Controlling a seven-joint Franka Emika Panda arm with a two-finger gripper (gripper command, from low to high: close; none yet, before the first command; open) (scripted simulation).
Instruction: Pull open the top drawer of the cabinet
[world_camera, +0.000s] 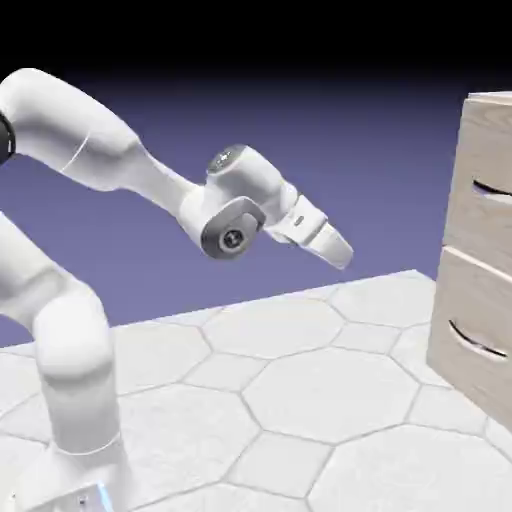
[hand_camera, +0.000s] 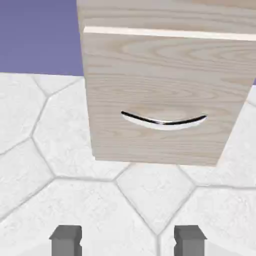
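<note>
White arm (world_camera: 90, 160) rises at the exterior view's left and reaches right, wrist angled down. Gripper (world_camera: 343, 255) hangs in mid-air over the table (world_camera: 300, 390), well apart from the cabinet (world_camera: 480, 250), touching nothing. Fingers spread apart and empty: in the hand view the two grey fingertips (hand_camera: 66, 239) sit wide at the bottom edge with only pale hexagon-patterned tabletop between them.

Cabinet stands at the exterior view's right edge, light wood grain, cut off by the frame. Top drawer (world_camera: 490, 180) is the upper front, its dark curved handle (world_camera: 490, 190) partly visible; it looks flush with the cabinet face, closed. Below it the lower drawer (world_camera: 475, 335) with its matching handle (world_camera: 475, 342), also shut.

Hand view: lower drawer front (hand_camera: 167, 100) fills the upper middle, thin metal handle (hand_camera: 164, 120) curving across it, bottom edge of the cabinet meeting the table (hand_camera: 60, 140). A strip of wood above it at the top edge. Blue-violet backdrop (hand_camera: 37, 35) at upper left.
</note>
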